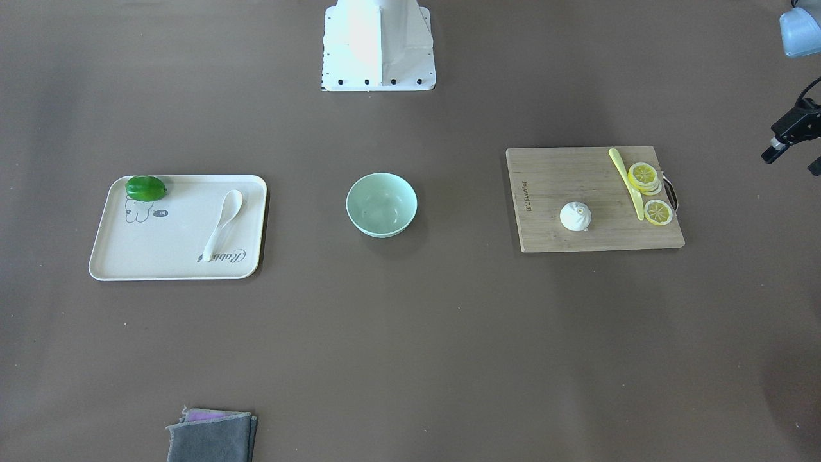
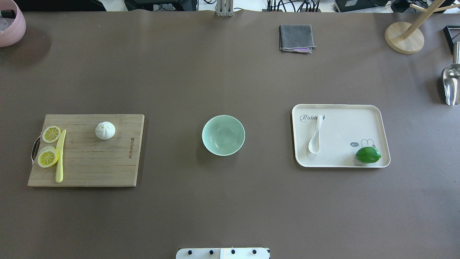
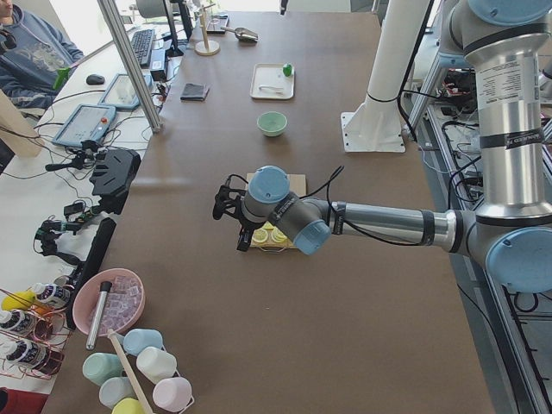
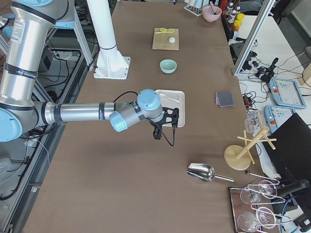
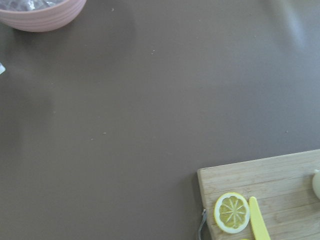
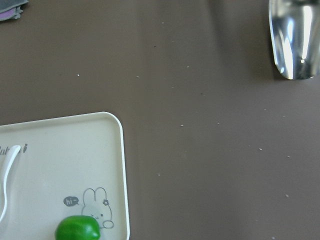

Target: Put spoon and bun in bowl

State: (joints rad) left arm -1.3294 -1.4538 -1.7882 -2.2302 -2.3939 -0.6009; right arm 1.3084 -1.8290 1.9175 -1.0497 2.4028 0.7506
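Nothing's done yet. From overhead, the bowl (image 2: 223, 135) is empty, with the bun (image 2: 105, 130) on the cutting board (image 2: 90, 165) at its 9 o'clock and the spoon (image 2: 315, 136) on the tray (image 2: 377, 108) at 3. The lime (image 2: 368, 154), lemon slices (image 2: 48, 157) and yellow knife (image 2: 60, 158) sit apart from both. The left gripper (image 3: 231, 211) and right gripper (image 4: 163, 124) hover outboard, and both are fully open.

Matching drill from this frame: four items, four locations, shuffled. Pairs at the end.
Items
1. bun
2. bowl
3. spoon
4. grey cloth

Locations
A. lying on the cream tray
B. on the wooden board
C. folded, on the table near its far edge
D. upright on the table, between board and tray

Pairs: 1-B, 2-D, 3-A, 4-C
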